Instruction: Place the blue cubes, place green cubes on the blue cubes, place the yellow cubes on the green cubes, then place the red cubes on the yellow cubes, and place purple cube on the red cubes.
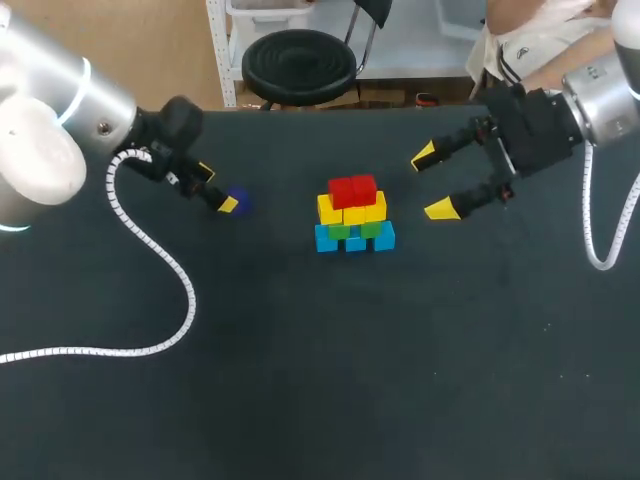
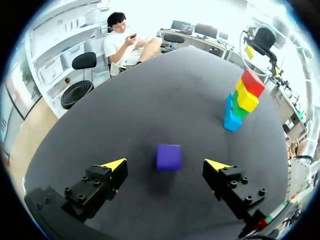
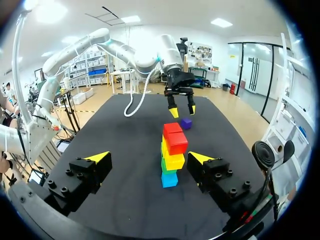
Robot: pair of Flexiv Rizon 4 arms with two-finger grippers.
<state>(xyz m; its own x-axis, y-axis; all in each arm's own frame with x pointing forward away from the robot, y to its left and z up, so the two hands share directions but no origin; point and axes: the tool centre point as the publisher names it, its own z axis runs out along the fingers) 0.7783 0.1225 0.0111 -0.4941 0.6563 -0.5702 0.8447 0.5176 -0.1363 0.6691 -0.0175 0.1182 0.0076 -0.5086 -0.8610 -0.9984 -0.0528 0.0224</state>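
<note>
Head view: showing blue cubes (image 1: 355,241) on the tabletop (image 1: 300,380), bearing green cubes (image 1: 356,229), yellow cubes (image 1: 351,211), then red cubes (image 1: 352,189); catching the left end effector (image 1: 217,188) spread open at the purple cube (image 1: 238,199), and the right end effector (image 1: 432,183) gaping open near the red cubes. Left wrist view: framing the purple cube lying inside the open gap, touching neither side. Right wrist view: facing the red cubes just ahead, gripping nothing.

Lone cube (image 1: 238,200) left of stack (image 1: 354,215) — well apart, both on table (image 1: 320,380).
</note>
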